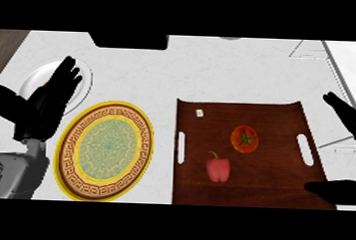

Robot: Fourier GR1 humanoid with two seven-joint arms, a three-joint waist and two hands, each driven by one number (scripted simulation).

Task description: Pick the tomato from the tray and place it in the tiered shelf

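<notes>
the tomato lies in the middle of the tray, not picked up yet. the right hand and left hand are open and empty.

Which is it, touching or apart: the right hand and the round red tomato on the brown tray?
Apart. The head view shows bare brown tray between the round red tomato and the right hand at the tray's right edge.

Left hand hides part of a white plate; right hand is cropped.
</notes>
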